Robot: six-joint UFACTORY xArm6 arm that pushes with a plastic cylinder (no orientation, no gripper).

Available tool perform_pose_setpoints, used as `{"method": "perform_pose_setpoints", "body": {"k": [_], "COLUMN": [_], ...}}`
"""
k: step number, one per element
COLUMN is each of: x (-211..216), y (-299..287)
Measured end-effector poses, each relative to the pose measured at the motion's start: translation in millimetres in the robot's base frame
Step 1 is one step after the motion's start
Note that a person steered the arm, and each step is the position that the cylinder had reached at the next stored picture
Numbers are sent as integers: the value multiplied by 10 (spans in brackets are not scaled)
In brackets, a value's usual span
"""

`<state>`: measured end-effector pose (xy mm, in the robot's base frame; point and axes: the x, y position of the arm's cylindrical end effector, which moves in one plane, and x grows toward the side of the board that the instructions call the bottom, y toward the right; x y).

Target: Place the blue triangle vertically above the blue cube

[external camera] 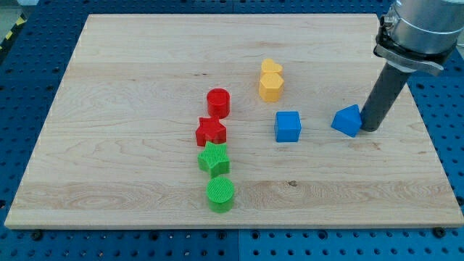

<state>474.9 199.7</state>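
The blue triangle [347,120] lies on the wooden board at the view's right. The blue cube [288,126] sits to its left, at about the same height in the view, a short gap between them. My tip [370,128] rests on the board right against the blue triangle's right side; the dark rod rises from it toward the view's top right.
A yellow heart [271,68] and a yellow hexagon [270,87] sit above the blue cube. A red cylinder [218,102], red star [211,131], green star [214,159] and green cylinder [220,193] form a column left of centre. The board's right edge [424,138] is close to my tip.
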Motion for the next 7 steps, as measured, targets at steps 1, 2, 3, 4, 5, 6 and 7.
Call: {"method": "perform_pose_setpoints", "body": {"k": [1,2,3,4,5,6,7], "x": [0,31,221,236,185,140,70], "y": [-138,-200,-200,-200,-240,-402,-577]}}
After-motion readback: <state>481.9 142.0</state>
